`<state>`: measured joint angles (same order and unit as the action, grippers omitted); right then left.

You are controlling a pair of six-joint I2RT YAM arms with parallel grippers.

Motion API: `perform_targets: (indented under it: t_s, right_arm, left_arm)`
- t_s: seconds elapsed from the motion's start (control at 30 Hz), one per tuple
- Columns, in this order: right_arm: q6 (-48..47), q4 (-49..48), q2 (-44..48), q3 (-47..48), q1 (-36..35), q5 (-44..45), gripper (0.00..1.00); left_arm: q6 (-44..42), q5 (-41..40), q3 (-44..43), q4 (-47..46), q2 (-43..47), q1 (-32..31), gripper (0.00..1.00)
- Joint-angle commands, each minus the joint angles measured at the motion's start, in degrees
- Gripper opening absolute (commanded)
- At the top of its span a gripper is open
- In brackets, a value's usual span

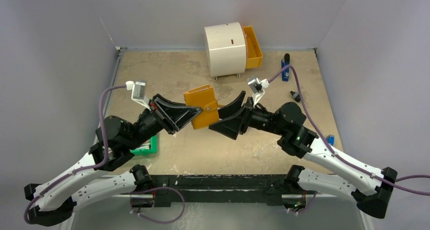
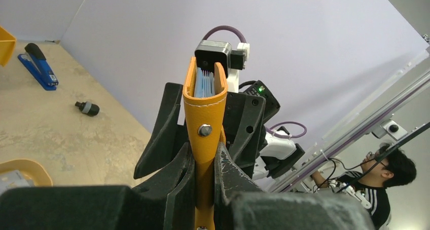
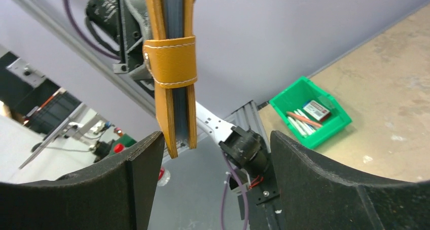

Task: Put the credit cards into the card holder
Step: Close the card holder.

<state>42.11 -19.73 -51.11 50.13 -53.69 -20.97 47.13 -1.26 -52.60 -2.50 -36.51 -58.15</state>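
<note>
The tan card holder (image 1: 202, 106) hangs in the air above the table's middle, its strap snapped closed. My left gripper (image 1: 195, 113) is shut on its lower edge; the left wrist view shows the jaws (image 2: 205, 156) pinching the holder (image 2: 204, 118). Pale blue card edges (image 2: 204, 83) show between its flaps, and also in the right wrist view (image 3: 178, 17). My right gripper (image 1: 215, 120) is open on the holder's right side. In the right wrist view the holder (image 3: 175, 63) hangs between the wide-open fingers (image 3: 147, 164), close to the left one; I cannot tell if it touches.
A white round cabinet (image 1: 225, 50) with an open orange drawer (image 1: 252, 47) stands at the back. A blue stapler (image 1: 285, 68) and a small black part (image 1: 294, 94) lie at the right. A green bin (image 1: 146, 146) of small items sits under the left arm.
</note>
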Motion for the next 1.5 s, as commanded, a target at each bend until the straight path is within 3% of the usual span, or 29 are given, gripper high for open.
perform_targets:
  t_s: [0.0, 0.23, 0.37, 0.53, 0.73, 0.8, 0.9, 1.0, 1.1, 1.23, 1.33, 1.47]
  right_arm:
    - [4.07, -14.13, 0.62, -2.08, -0.14, -4.05, 0.78]
    - [5.99, -19.93, 0.41, -3.33, -0.17, -4.21, 0.75]
    - [6.66, -22.6, 0.31, -4.11, -0.18, -3.36, 0.59]
    - [7.75, -25.19, -1.05, -4.3, -0.19, -3.07, 0.47]
    - [7.64, -24.01, -1.28, -4.46, -0.16, -2.69, 0.05]
    - [6.11, -18.48, -0.19, -3.9, -0.16, -1.46, 0.0]
    - [0.83, -0.33, 2.95, -1.07, -0.14, 6.65, 0.0]
    - [-2.47, 20.07, 4.38, 2.4, -0.19, 17.83, 0.0]
    - [-2.36, 31.72, 5.64, 0.69, -0.18, 26.03, 0.0]
    - [0.04, 34.97, 7.14, -5.36, -0.18, 28.33, 0.0]
    - [2.37, 30.66, 7.03, -9.73, -0.18, 26.05, 0.0]
    - [6.85, 22.02, 4.06, -14.09, -0.16, 21.8, 0.0]
  left_arm:
    - [1.8, 2.76, -0.79, -5.93, -0.14, -0.12, 0.0]
    - [2.37, 3.08, -0.08, -5.95, -0.25, -0.12, 0.0]
    - [2.45, 3.93, 0.39, -6.6, -0.54, -0.13, 0.0]
    - [2.76, 4.94, 0.69, -6.84, -1.51, -0.13, 0.0]
    - [1.65, 4.92, 1.13, -5.54, -1.98, -0.13, 0.0]
    - [-0.03, 2.39, 0.54, -2.29, -1.54, -0.13, 0.0]
    - [-2.23, -9.12, -0.97, 9.38, 0.36, -0.12, 0.32]
    - [-1.52, -25.51, -1.14, 19.9, 4.35, -0.12, 0.54]
    - [-0.81, -36.58, 1.08, 26.48, 9.35, -0.12, 0.7]
    - [1.08, -42.73, 4.57, 33.24, 14.18, -0.12, 0.74]
    - [4.41, -45.88, 5.9, 37.64, 14.3, -0.12, 0.74]
    - [5.06, -44.32, 7.17, 36.2, 13.26, -0.12, 0.73]
